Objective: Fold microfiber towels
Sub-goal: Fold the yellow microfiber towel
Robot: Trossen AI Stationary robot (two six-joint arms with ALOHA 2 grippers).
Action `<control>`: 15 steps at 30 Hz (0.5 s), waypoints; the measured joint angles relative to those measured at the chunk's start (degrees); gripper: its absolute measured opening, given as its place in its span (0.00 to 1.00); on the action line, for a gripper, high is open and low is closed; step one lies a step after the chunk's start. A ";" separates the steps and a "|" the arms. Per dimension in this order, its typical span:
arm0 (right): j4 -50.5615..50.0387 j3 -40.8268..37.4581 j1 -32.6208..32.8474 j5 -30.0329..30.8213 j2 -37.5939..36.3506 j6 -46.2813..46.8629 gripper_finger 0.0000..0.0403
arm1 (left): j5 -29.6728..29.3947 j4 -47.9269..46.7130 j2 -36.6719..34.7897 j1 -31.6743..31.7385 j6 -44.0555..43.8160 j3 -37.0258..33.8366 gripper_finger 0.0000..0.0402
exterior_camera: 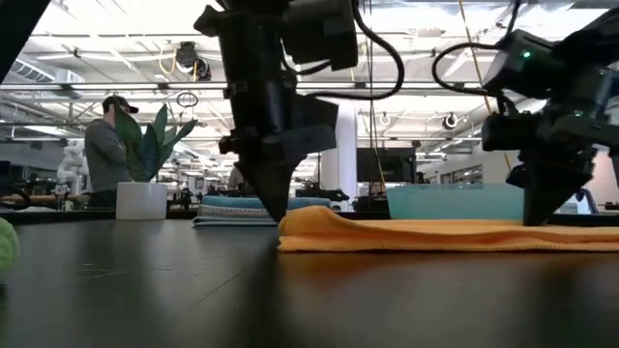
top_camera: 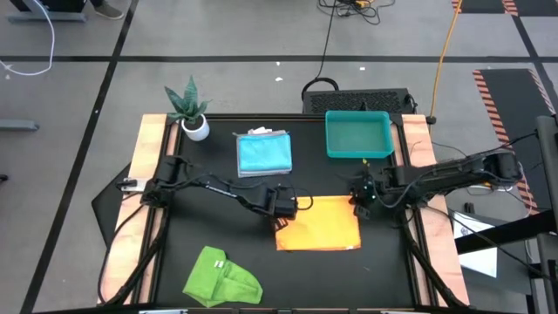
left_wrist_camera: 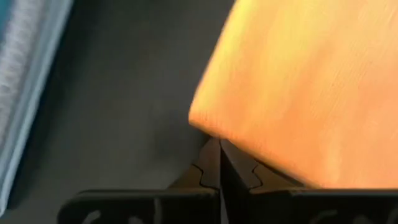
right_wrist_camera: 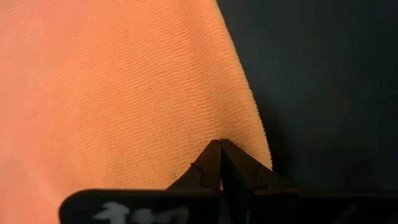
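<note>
The yellow-orange towel (top_camera: 321,227) lies flat on the black table (top_camera: 209,218), near the middle. My left gripper (top_camera: 285,209) is shut at its far left corner. My right gripper (top_camera: 363,199) is shut at its far right corner. Both point down in the low view, the left gripper (exterior_camera: 274,208) and the right gripper (exterior_camera: 538,211). A stack of folded towels (top_camera: 264,153), turquoise on top, lies at the far middle. The lime green towel (top_camera: 222,279) lies crumpled by the near edge. My left gripper pinches the yellow-orange towel's far left corner (left_wrist_camera: 208,127) between its two shut fingers, coming from above and pointing down. That end stands slightly raised (exterior_camera: 309,215); the rest of the towel lies on the table. How many layers it holds does not show. My right gripper pinches the towel at its far right corner, just inside the right edge (right_wrist_camera: 249,140), between its shut fingers, from above and pointing down. The cloth around the fingertips lies flat on the table.
A rigid teal tray (top_camera: 357,135) stands at the far right. A potted plant (top_camera: 192,112) stands at the far left corner. A person (exterior_camera: 106,155) stands in the room beyond the table. Bare table lies left of the orange towel.
</note>
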 joint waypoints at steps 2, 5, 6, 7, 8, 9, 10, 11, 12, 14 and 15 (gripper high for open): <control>0.15 0.77 -1.56 -0.26 0.51 -2.55 0.00 | -2.14 -0.10 -0.48 -0.10 -1.07 0.03 0.00; -0.09 3.60 -2.83 -0.36 0.38 -5.32 0.00 | -5.30 -0.05 -2.59 0.18 -1.05 0.07 0.00; -1.14 5.00 -3.01 -0.41 0.24 -5.94 0.00 | -6.15 0.02 -3.63 0.29 -0.98 0.09 0.00; -2.98 6.39 -3.12 -0.47 0.16 -6.59 0.00 | -6.62 -0.05 -4.43 0.49 -0.50 0.09 0.00; -4.91 7.82 -3.14 -0.47 0.14 -6.93 0.00 | -6.72 0.47 -5.33 0.79 0.00 0.09 0.00; -6.86 9.35 -3.14 -0.56 0.22 -6.95 0.00 | -6.61 1.74 -6.49 0.90 1.14 0.09 0.00; -9.08 10.84 -2.85 -1.03 0.20 -6.50 0.00 | -5.93 3.33 -7.56 0.95 3.05 0.09 0.00; -11.04 11.97 -2.07 -2.08 0.12 -5.53 0.00 | -4.70 5.65 -8.41 0.97 5.29 0.09 0.00; -12.50 12.79 -0.84 -3.24 0.07 -4.31 0.00 | -2.65 8.59 -9.43 0.80 7.91 0.13 0.00; -13.86 13.18 3.21 -4.76 -0.17 -1.00 0.00 | 1.27 12.56 -10.46 0.00 11.70 0.16 0.00; -14.20 13.18 5.73 -5.11 -0.24 0.96 0.00 | 3.44 14.45 -10.51 -0.59 13.04 0.16 0.00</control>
